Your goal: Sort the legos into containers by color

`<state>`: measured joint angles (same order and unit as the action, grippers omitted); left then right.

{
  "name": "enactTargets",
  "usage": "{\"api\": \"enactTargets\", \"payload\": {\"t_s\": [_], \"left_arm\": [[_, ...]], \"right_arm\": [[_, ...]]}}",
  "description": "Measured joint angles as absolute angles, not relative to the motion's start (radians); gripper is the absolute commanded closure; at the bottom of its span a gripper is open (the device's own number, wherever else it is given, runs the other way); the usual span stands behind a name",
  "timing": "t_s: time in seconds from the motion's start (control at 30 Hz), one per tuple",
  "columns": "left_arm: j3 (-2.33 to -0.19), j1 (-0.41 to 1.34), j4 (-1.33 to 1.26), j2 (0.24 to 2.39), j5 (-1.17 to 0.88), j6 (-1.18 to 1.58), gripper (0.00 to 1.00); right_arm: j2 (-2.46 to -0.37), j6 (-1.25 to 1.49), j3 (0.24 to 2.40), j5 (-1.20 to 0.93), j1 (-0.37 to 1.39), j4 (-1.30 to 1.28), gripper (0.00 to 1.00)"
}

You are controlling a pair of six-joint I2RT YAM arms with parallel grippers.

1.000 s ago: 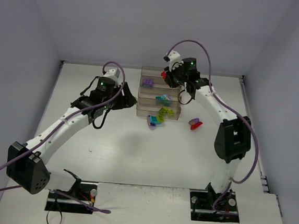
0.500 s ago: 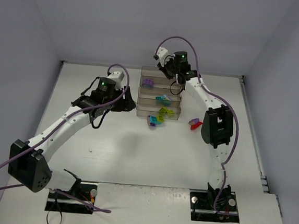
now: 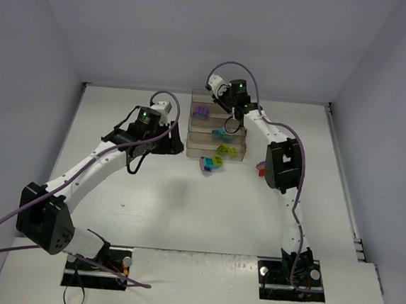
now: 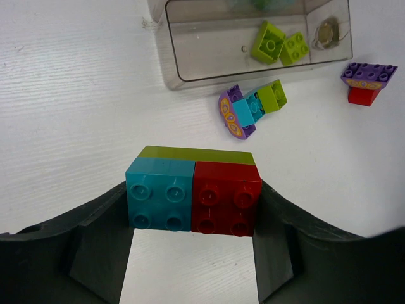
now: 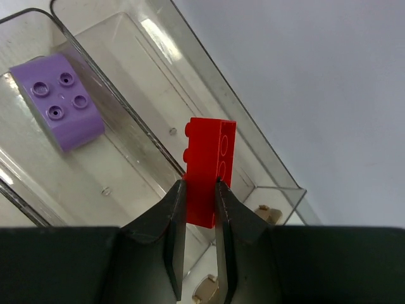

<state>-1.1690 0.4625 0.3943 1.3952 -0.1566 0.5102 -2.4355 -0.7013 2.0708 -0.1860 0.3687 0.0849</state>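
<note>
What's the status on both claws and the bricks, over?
Left claw shut on teal-red-green stack. Right claw shut on red brick, above rear tray. Nothing blocking it.

Bright, even light — soft shadows (focus sharp).
</note>
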Motion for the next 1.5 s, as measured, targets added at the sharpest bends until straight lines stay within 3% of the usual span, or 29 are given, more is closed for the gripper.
{"api": "enactTargets", "payload": {"t_s": [0.13,0.37,0.4,0.5,0.6,0.87,1.1,1.33,1.5], "left_arm": [[-1.169,0.463,0.405,1.396,-0.157,0.502,0.9],[-1.169,0.463,0.409,1.396,-0.157,0.501,0.9],[-1.169,0.463,0.409,1.396,-0.157,0.501,0.9],[-1.169,0.463,0.409,1.396,-0.157,0.501,0.9],[-1.169,0.463,0.409,1.395,-0.157,0.502,0.9],[-1.167,0.463,0.4,1.385,-0.167,0.5,0.87],[-1.17,0.449,0.34,1.387,-0.249,0.484,0.87],[-1.277,0.398,0.27,1.483,-0.419,0.513,0.86],[-1.357,0.387,0.246,1.552,-0.546,0.569,0.84]], "right_arm": [[-2.447,-0.701,2.079,-0.163,0.362,0.121,0.8],[-2.453,-0.703,2.08,-0.143,0.351,0.145,0.76],[-2.453,-0.703,2.08,-0.141,0.347,0.15,0.65],[-2.453,-0.702,2.08,-0.132,0.346,0.172,0.5],[-2.453,-0.698,2.08,-0.126,0.346,0.186,0.43],[-2.443,-0.624,2.063,-0.111,0.347,0.199,0.48],[-2.222,-0.456,1.814,-0.194,0.346,0.202,0.48],[-1.822,-0.319,1.525,-0.416,0.345,0.227,0.36],[-1.66,-0.276,1.371,-0.559,0.356,0.252,0.29]]}}
